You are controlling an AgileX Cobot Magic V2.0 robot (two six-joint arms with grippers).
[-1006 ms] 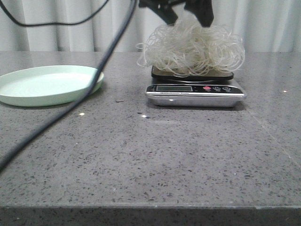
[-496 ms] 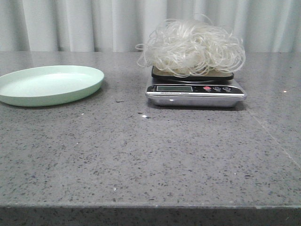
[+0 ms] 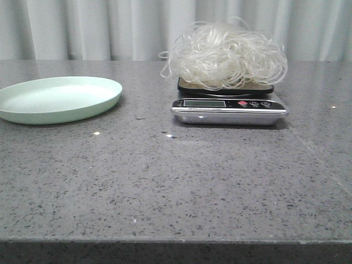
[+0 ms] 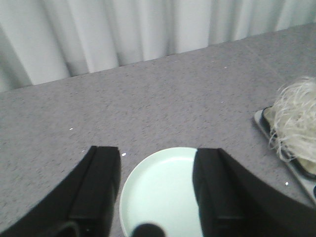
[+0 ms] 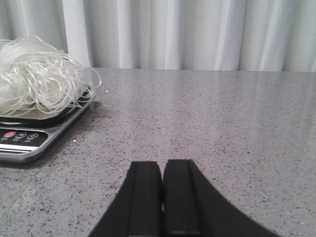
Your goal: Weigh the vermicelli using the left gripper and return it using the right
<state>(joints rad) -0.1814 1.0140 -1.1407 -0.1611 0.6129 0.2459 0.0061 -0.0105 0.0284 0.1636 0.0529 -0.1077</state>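
One tangle of vermicelli (image 3: 225, 55), one digital kitchen scale (image 3: 229, 110) and one pale green plate (image 3: 58, 99) are on the speckled grey stone surface (image 3: 176, 181). The vermicelli is a fluffy heap of thin, glassy white strands with loose loops straying past its edges; it sits on the scale's dark weighing platform, overhanging it on both sides, and touches neither hand. The scale is a low rectangular unit with a brushed metallic rim, a small display panel and a row of buttons, one of them red; the digits on the display are too small to read. The plate is round, shallow and smooth, with a plain raised rim, and nothing lies in it. The left hand (image 4: 155, 192) hangs released above the plate, its two black fingers (image 4: 101, 185) spread wide so the plate shows between them, with the vermicelli and scale well off to one side of it. The right hand (image 5: 162, 197) is clenched on nothing, its two flat black fingers (image 5: 143, 197) pressed together low over bare surface, the scale and vermicelli near but clearly apart from it, off to its side. Pale pleated curtains (image 3: 110, 27) hang behind the surface.
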